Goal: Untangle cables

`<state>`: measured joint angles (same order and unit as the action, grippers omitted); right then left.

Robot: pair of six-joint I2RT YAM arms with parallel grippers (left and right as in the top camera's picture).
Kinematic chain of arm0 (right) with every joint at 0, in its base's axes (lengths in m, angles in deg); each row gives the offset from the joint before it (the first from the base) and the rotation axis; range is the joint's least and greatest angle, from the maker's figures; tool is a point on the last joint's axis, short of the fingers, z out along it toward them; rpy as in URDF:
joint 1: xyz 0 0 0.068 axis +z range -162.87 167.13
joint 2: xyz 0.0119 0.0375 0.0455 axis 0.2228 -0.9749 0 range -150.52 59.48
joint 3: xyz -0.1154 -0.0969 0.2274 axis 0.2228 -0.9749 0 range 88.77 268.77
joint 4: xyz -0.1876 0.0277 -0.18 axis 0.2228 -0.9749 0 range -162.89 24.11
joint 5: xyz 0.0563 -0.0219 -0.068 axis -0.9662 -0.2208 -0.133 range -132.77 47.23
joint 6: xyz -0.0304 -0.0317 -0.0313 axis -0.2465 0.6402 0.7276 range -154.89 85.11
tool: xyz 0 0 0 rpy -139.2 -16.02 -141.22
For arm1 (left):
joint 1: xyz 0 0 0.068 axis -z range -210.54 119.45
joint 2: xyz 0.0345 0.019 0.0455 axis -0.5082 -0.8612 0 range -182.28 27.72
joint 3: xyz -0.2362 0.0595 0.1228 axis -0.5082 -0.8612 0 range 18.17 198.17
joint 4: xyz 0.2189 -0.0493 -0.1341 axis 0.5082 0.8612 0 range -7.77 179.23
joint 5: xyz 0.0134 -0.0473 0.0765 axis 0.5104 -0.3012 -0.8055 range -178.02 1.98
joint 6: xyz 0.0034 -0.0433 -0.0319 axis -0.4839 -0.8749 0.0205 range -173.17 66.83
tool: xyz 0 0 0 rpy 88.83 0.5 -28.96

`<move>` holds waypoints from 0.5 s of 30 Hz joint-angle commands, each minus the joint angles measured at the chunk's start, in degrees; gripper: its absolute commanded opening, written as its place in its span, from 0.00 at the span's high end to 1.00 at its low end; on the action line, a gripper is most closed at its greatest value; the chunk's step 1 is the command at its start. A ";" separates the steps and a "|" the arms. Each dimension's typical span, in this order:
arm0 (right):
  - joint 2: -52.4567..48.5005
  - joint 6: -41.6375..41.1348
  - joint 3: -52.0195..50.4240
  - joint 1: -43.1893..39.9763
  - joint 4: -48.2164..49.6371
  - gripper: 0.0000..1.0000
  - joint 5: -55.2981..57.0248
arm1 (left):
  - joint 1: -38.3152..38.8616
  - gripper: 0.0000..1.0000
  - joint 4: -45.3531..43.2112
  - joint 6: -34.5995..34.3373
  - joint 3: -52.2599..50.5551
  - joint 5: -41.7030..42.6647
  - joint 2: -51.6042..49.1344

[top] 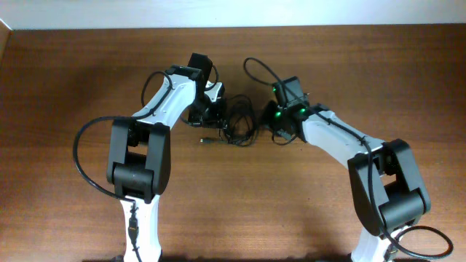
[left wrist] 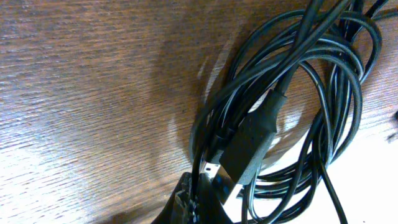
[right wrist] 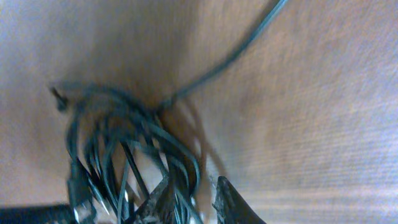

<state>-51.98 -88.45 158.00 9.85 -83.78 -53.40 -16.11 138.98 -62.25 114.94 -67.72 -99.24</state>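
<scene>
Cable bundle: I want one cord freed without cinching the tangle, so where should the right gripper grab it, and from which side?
Probably the lone strand, just past where it leaves the bundle. Come down from above, on the side away from the loops, jaws across the cord. There it lies alone on the bare table; the loops overlap closely, so a pinch there would likely catch several.

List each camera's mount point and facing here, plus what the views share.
Overhead: fixed above the brown wooden table, facing straight down; both white-and-black arms, left tool and right tool show, flanking the tangled thin black cables.
Left wrist: on the left arm, facing down past its tool at the cable coil and a black plug; only the left fingertips show, bottom edge.
Right wrist: on the right arm, blurred, facing down at the tangle; the right fingertips show at bottom.
Shared: all three see the cables and tabletop.
</scene>
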 commanded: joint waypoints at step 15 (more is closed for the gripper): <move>0.35 6.67 -1.09 2.38 -5.68 0.87 -0.96 | -3.34 0.41 0.48 9.44 -0.35 14.25 2.08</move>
<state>-51.98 -83.19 157.30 12.32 -89.52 -53.86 -19.89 139.83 -58.47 114.94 -60.40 -99.22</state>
